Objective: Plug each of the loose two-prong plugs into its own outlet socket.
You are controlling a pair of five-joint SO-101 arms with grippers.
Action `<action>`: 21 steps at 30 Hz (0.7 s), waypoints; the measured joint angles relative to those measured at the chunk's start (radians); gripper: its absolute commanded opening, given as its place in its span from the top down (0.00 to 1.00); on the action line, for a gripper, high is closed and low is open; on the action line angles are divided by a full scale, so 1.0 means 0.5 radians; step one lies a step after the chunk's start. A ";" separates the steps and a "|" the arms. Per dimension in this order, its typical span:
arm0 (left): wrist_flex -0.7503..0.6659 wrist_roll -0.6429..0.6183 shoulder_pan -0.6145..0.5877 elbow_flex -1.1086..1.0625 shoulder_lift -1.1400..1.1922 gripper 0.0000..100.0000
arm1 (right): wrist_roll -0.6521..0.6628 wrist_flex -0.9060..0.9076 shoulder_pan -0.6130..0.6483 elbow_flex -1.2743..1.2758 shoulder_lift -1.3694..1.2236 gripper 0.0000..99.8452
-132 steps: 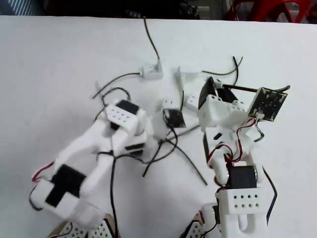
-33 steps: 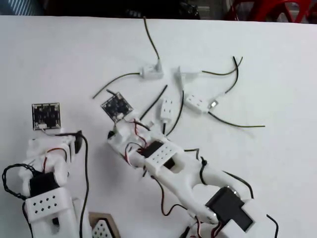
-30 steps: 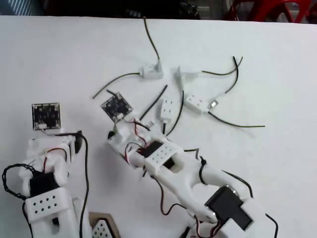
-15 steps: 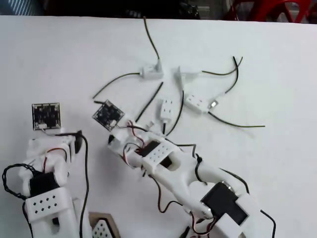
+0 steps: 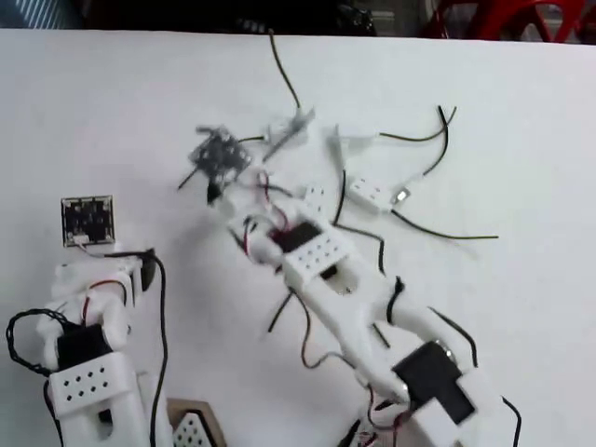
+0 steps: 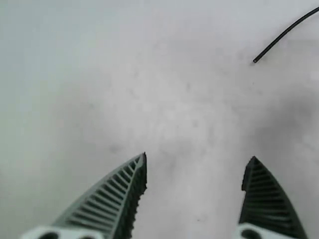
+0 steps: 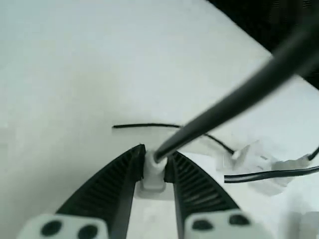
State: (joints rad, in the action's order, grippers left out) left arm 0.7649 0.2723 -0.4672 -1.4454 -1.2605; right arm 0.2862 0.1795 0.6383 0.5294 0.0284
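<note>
My right gripper point(image 7: 154, 155) is shut on a white two-prong plug point(image 7: 152, 174), whose black cord point(image 7: 224, 107) runs up past the camera. In the high view my right arm point(image 5: 321, 265) stretches to the back middle, where that plug point(image 5: 287, 130) is held. A second white plug point(image 5: 349, 142) lies just right of it, also visible in the right wrist view point(image 7: 251, 158). Two white outlet sockets point(image 5: 315, 197) point(image 5: 370, 193) lie nearer. My left gripper point(image 6: 197, 167) is open over bare table, with the left arm point(image 5: 88, 279) at the front left.
Loose black cords point(image 5: 438, 140) trail across the back right of the white table point(image 5: 112, 102). A cord end point(image 6: 281, 37) lies ahead of the left gripper. More cord point(image 5: 289, 307) runs under the right arm. The table's far edge point(image 5: 140, 31) is close behind the plugs.
My right arm has swung from the table's middle toward the back, carrying the plug it already held. The left arm has not moved in the last second.
</note>
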 measured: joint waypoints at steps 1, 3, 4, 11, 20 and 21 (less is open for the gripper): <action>0.000 0.000 0.000 0.000 0.000 0.69 | 0.000 0.000 -0.040 -0.095 -0.080 0.98; 0.000 0.000 0.000 0.000 0.000 0.69 | 0.000 0.000 -0.101 -0.276 -0.242 0.93; 0.000 0.000 0.000 0.000 0.000 0.69 | 0.000 0.000 -0.120 -0.347 -0.325 0.88; 0.000 0.000 0.000 0.000 0.000 0.69 | 0.000 0.371 -0.129 -0.678 -0.549 0.73; 0.000 0.000 0.000 -0.003 0.000 0.69 | -0.114 1.123 -0.178 -0.743 -0.058 0.85; 0.000 0.000 0.000 -0.003 0.000 0.69 | -0.169 1.224 -0.193 -0.743 0.018 0.85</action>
State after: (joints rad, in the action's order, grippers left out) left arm 0.7649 0.2723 -0.4672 -1.4469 -1.2605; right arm 0.2018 0.7917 0.5416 0.1580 0.0376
